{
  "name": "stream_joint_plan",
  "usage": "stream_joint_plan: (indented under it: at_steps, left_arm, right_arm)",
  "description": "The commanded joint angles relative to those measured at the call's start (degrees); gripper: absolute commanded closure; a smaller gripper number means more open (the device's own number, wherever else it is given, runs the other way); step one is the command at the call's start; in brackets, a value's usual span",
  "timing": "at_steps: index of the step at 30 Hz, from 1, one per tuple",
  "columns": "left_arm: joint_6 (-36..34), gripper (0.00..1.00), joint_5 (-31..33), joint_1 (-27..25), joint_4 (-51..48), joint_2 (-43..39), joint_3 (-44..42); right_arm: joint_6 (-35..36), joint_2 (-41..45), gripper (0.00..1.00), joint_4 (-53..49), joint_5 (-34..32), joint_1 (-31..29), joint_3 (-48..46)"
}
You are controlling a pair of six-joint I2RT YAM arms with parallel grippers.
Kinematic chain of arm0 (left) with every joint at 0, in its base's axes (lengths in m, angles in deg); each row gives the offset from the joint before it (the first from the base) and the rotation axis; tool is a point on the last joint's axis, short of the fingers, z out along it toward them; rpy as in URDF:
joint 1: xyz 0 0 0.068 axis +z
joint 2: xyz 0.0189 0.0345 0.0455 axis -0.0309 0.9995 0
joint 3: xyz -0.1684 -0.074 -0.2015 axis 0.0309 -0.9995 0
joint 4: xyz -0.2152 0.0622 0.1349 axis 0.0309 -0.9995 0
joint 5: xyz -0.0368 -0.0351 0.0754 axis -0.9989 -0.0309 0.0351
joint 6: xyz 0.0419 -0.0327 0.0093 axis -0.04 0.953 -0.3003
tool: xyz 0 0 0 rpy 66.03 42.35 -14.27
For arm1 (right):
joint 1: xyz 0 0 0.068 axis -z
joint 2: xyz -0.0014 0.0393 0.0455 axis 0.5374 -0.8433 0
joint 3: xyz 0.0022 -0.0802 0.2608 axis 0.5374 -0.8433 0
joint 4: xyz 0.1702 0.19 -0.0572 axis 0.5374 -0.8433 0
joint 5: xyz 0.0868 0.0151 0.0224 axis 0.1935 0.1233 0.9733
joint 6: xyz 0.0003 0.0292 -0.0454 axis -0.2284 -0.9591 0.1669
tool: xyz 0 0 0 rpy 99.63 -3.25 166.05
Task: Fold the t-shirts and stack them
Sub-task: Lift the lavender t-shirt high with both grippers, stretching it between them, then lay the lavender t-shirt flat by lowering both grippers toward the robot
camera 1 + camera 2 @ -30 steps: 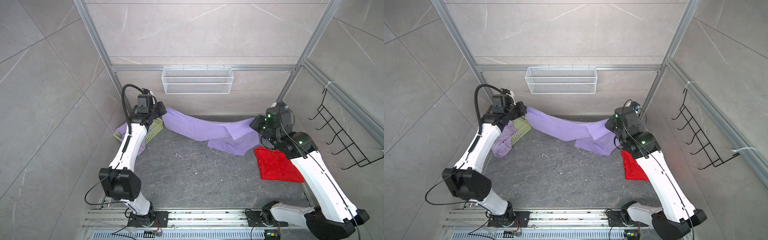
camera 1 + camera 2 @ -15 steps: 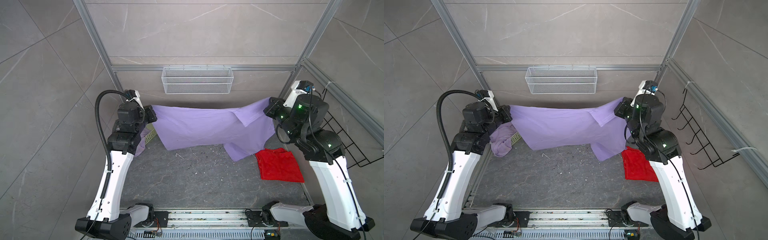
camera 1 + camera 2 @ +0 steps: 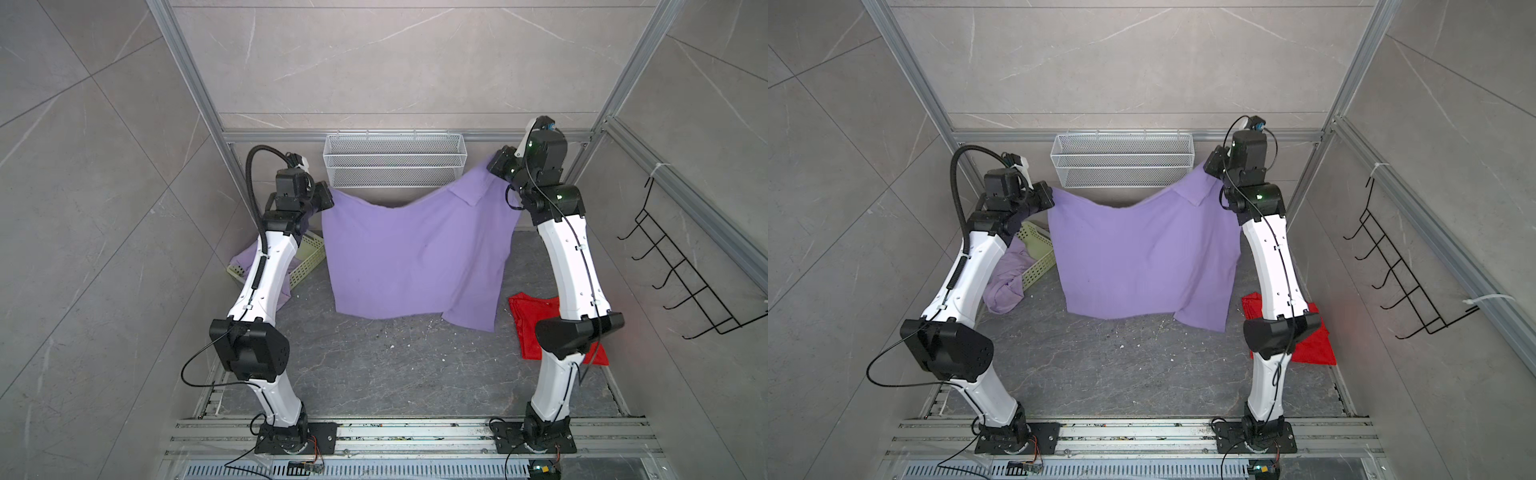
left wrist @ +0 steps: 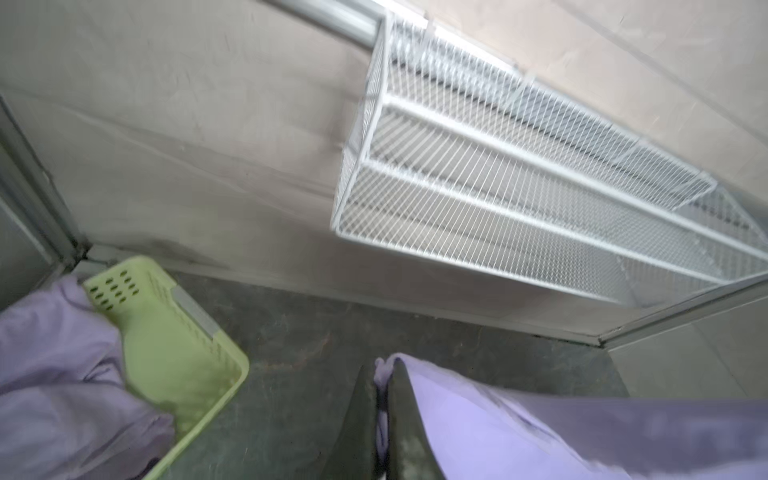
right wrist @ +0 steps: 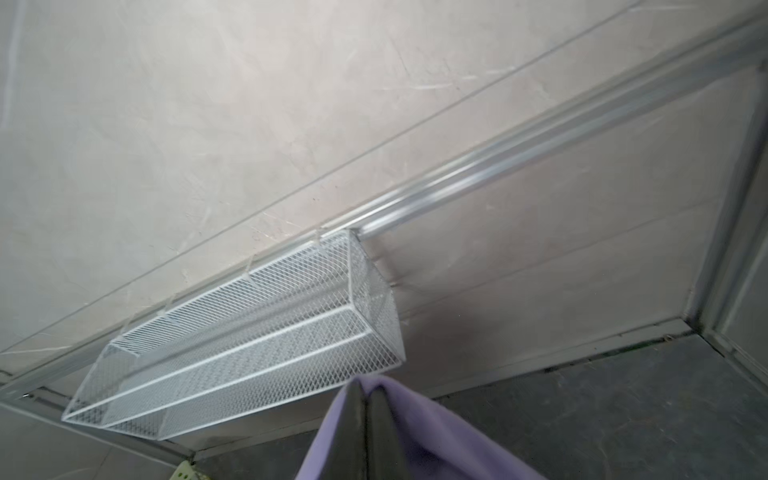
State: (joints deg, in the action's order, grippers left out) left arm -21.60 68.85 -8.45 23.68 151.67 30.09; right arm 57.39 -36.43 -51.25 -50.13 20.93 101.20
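Observation:
A lilac t-shirt (image 3: 415, 257) (image 3: 1142, 257) hangs spread out like a sheet between my two grippers, plain side toward the camera, one lower corner sagging at the right. My left gripper (image 3: 329, 196) (image 3: 1052, 195) (image 4: 384, 370) is shut on its upper left corner. My right gripper (image 3: 495, 164) (image 3: 1208, 166) (image 5: 365, 390) is shut on the upper right corner, held a little higher. In the wrist views the cloth (image 4: 540, 424) (image 5: 436, 436) drapes over the closed fingers. Another lilac t-shirt (image 3: 1007, 282) (image 4: 54, 374) lies crumpled, spilling out of the green basket.
The pale green perforated basket (image 3: 309, 259) (image 3: 1038, 253) (image 4: 174, 340) sits at the back left corner. A red cloth (image 3: 536, 324) (image 3: 1312, 345) lies on the floor by the right arm. A white wire basket (image 3: 392, 166) hangs on the back wall, a black hook rack (image 3: 685, 274) on the right wall.
Both arms have risen, lifting the t-shirt off the floor. It went from a slack band lying low to a sheet hanging in the air.

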Motion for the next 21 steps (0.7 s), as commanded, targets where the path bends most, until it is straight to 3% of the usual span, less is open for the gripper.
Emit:
stream_joint_plan:
  at_steps: [1,4,9,12,14,18,21]
  left_arm:
    - [-1.1,1.00,-2.0,0.7,4.7,-4.2,7.7]
    - [-1.5,1.00,-2.2,0.6,4.8,-9.1,2.7]
    - [-0.3,1.00,-5.2,0.6,6.1,-19.5,-17.9]
    - [2.2,1.00,-9.8,0.4,3.4,-22.6,-28.8]
    - [5.0,1.00,-10.4,-0.3,2.2,-24.4,-37.4]
    - [10.5,1.00,-9.1,-1.5,4.3,-26.7,-57.6]
    - [12.8,1.00,-7.3,-1.8,6.1,-25.8,-67.7]
  right_arm:
    - [2.2,0.3,0.96,-0.4,3.6,0.7,18.0]
    - [4.7,6.5,0.96,-3.3,3.5,0.9,14.2]
    - [5.0,31.8,0.95,6.1,1.6,0.9,-35.3]
    - [0.6,40.5,0.95,-0.4,-4.5,0.8,-53.6]
    - [-5.1,45.2,0.95,-2.3,-4.9,0.9,-67.4]
    - [-14.3,49.9,0.95,2.2,-1.0,0.9,-94.8]
    - [-18.1,46.0,0.95,3.6,2.4,1.0,-103.8]
